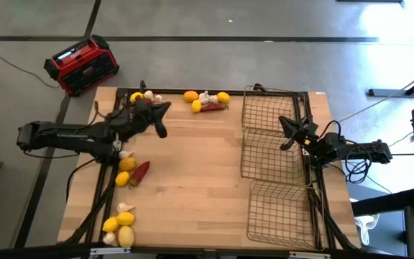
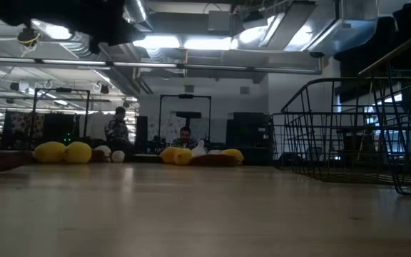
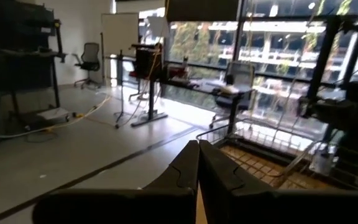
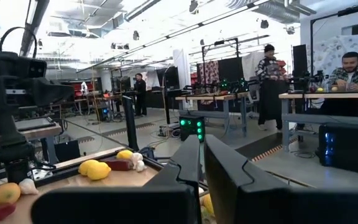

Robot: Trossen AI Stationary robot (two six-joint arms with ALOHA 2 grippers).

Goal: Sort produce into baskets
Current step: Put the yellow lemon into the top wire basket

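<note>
Left gripper jaws pressed shut, gripping nothing, hanging above table's 11 o'clock. Right gripper likewise shut, empty, hovering over baskets at 3 o'clock. Produce sitting at 12 and 8 o'clock.

place: robotics lab / open workshop
evidence: workbenches at right, people, ceiling ducts along top, concrete floor

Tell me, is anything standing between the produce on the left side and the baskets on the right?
Nothing visible does. Between the lemons and chili at the left edge and the baskets lies bare table. The left gripper, shut, hangs above the table's far-left part, not across that path.
</note>
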